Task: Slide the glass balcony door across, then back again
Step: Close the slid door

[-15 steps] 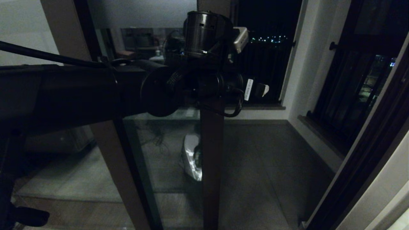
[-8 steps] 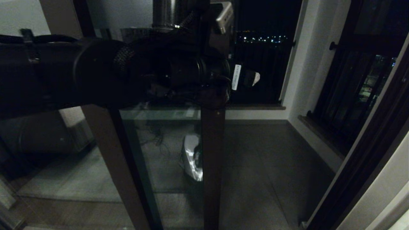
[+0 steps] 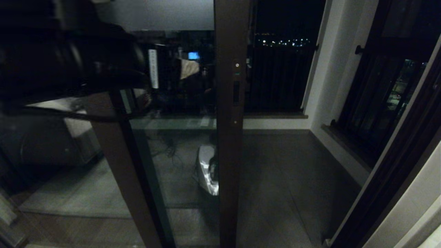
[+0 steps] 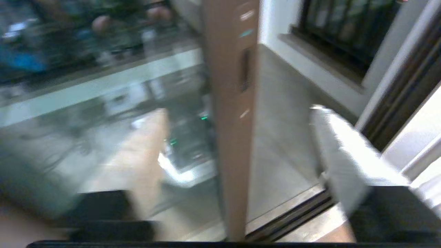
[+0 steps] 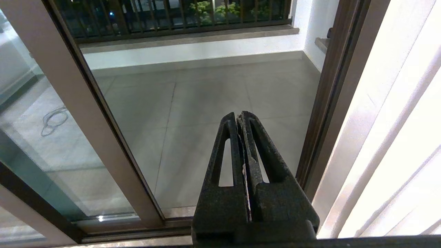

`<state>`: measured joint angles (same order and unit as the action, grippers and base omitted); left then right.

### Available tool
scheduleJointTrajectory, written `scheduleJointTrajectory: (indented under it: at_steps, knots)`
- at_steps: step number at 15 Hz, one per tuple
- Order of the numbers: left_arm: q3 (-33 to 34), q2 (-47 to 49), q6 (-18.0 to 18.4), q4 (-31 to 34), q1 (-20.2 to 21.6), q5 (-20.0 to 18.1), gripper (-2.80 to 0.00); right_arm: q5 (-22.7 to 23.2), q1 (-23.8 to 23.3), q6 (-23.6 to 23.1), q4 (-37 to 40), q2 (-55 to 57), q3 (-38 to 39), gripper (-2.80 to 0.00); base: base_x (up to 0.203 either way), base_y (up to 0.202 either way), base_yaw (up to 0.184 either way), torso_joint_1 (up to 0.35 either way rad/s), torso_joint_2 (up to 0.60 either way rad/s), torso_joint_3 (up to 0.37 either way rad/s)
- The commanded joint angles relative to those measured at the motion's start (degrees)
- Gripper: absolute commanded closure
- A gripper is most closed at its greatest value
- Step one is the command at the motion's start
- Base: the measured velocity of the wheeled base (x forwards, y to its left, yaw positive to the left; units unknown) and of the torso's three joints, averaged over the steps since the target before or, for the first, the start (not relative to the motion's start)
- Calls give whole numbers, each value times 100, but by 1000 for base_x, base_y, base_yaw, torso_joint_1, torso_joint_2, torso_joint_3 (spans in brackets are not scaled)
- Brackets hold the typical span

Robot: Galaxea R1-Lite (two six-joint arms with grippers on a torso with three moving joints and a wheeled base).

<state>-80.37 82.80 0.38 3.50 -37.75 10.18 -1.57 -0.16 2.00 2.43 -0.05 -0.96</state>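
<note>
Spread wide and holding nothing, the left gripper (image 4: 237, 179) sits at upper left of the head view, apart from the door.
Centre frame stands the dark brown-framed glass balcony door (image 3: 230, 144), slot handle (image 3: 236, 93) bare; the right gripper (image 5: 240, 119) is pressed closed, empty, at the opening.

The left arm is raised high at the left side, and its pincer (image 3: 179, 69) points forward with fingers apart. The right pincer (image 5: 240, 119) points level forward, its fingers pressed together.
</note>
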Motion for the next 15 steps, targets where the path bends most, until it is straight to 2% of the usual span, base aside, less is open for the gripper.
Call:
scheduleJointTrajectory:
  at_steps: [1,4,7,8,10,13,15]
  knots:
    - [975,-1569,5,154,387,36,0,-1,-2,2,-5,5,0,0,0,0,0,0,0,0]
    - [1792,-2947,1,564,1113,46,0,-1,-2,2,4,5,0,0,0,0,0,0,0,0]
    - [2607,-4273,-6,754,2294,6,0,-1,-2,2,4,5,0,0,0,0,0,0,0,0]
    - [2821,-4642,-8,783,2550,-5,0,-1,-2,2,4,5,0,0,0,0,0,0,0,0]
    - [3142,-5352,1,947,2873,-15,0,-1,-2,2,2,5,0,0,0,0,0,0,0,0]
    - [3214,-6174,18,1664,3227,-31,0,-1,-2,2,-3,5,0,0,0,0,0,0,0,0]
    - [3496,-6655,24,1907,3493,-196,0,-1,-2,2,4,5,0,0,0,0,0,0,0,0]
